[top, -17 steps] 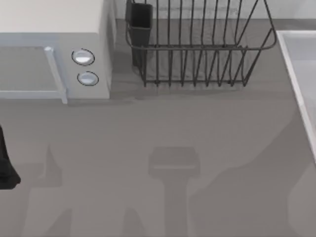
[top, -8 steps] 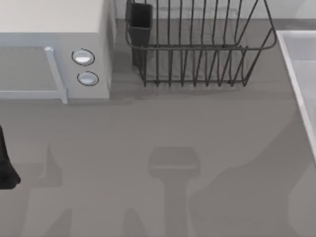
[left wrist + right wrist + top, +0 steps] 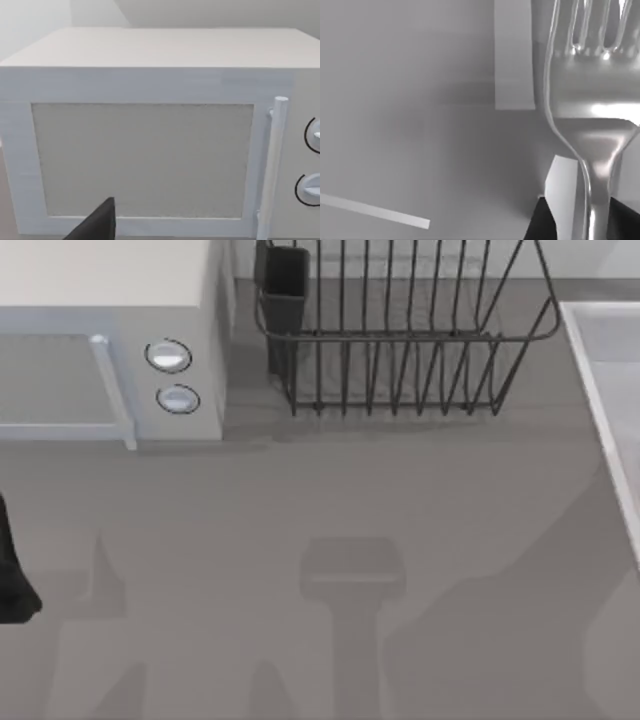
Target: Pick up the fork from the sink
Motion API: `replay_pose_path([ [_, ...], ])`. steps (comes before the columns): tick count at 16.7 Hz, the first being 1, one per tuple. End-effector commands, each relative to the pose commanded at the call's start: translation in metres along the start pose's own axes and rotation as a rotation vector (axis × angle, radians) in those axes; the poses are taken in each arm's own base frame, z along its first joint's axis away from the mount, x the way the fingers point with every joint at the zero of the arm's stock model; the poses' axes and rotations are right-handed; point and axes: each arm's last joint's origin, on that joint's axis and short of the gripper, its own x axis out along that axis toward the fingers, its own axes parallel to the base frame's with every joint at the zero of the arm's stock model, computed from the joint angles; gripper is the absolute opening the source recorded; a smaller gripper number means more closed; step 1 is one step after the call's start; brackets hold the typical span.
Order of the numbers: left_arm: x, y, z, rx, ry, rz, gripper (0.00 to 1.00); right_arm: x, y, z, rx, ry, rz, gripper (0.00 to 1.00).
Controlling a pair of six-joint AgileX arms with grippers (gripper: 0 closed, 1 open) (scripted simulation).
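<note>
One shiny silver fork (image 3: pixel 592 115) is gleaming, tines spread and neck narrowing, its handle running between the right gripper's (image 3: pixel 585 220) dark fingers (image 3: pixel 542 222), which are clamping it; left gripper's (image 3: pixel 97 225) state: cannot tell.

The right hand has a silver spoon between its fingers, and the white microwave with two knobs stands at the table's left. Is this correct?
Not quite. In the right wrist view it is a fork, with tines, between the right hand's fingers, not a spoon. The microwave does stand at the left.
</note>
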Motion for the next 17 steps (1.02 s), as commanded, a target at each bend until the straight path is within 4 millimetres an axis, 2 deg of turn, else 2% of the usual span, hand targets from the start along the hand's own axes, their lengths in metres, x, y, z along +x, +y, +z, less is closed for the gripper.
replay_pose_path([
  [6, 0.0, 0.0, 0.0, 0.0, 0.0, 0.0, 1.0, 0.0, 0.0, 0.0, 0.0, 0.0, 0.0, 0.0],
  [7, 0.0, 0.0, 0.0, 0.0, 0.0, 0.0, 1.0, -0.023, 0.0, 0.005, 0.009, -0.045, 0.0, 0.0],
  [9, 0.0, 0.0, 0.0, 0.0, 0.0, 0.0, 1.0, -0.028, 0.0, 0.007, 0.009, -0.048, -0.001, 0.0],
  [11, 0.0, 0.0, 0.0, 0.0, 0.0, 0.0, 1.0, -0.046, -0.002, 0.011, 0.009, -0.051, -0.002, 0.0],
  [17, 0.0, 0.0, 0.0, 0.0, 0.0, 0.0, 1.0, -0.14, -0.002, 0.009, 0.009, -0.027, 0.005, 0.0],
])
